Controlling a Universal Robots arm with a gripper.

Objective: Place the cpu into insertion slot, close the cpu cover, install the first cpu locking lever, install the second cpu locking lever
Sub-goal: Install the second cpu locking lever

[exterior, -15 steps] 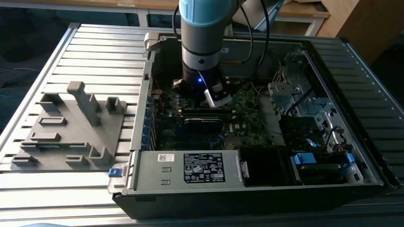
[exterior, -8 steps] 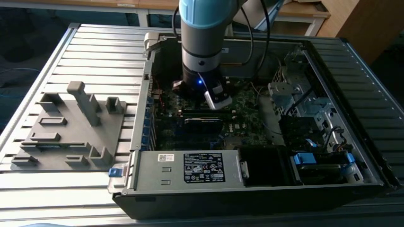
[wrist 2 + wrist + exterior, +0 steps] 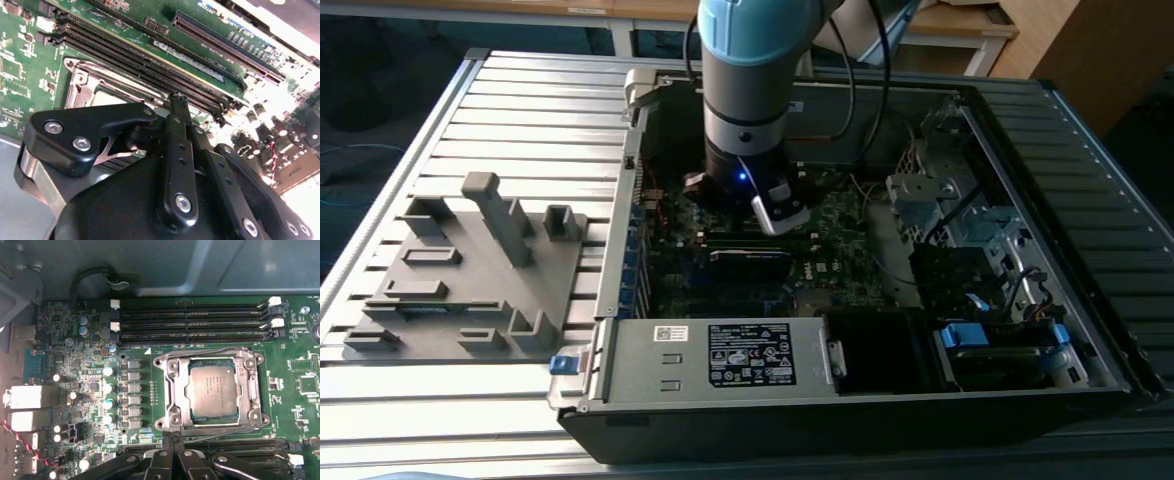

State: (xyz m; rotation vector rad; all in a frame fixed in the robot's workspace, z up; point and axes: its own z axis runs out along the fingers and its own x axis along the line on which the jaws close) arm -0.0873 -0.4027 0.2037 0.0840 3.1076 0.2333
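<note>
Dull silver-grey square cpu [image 3: 212, 390] already sits in the dark square insertion slot [image 3: 218, 426], centre-right of the first wrist view, with the thin silvery metal cpu cover [image 3: 252, 385] down around it. Lever step looks in hand; next move likely calls for catching a thin wire lever beside the socket. Black two-fingered hand [image 3: 172, 436] is pinched closed, gripping nothing, tips just at the socket's near edge.

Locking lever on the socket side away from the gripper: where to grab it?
Probably its straight middle run. The lever is a thin wire lying along the cpu cover edge, so come from above and pinch across the wire. I can't tell which end is free.
</note>
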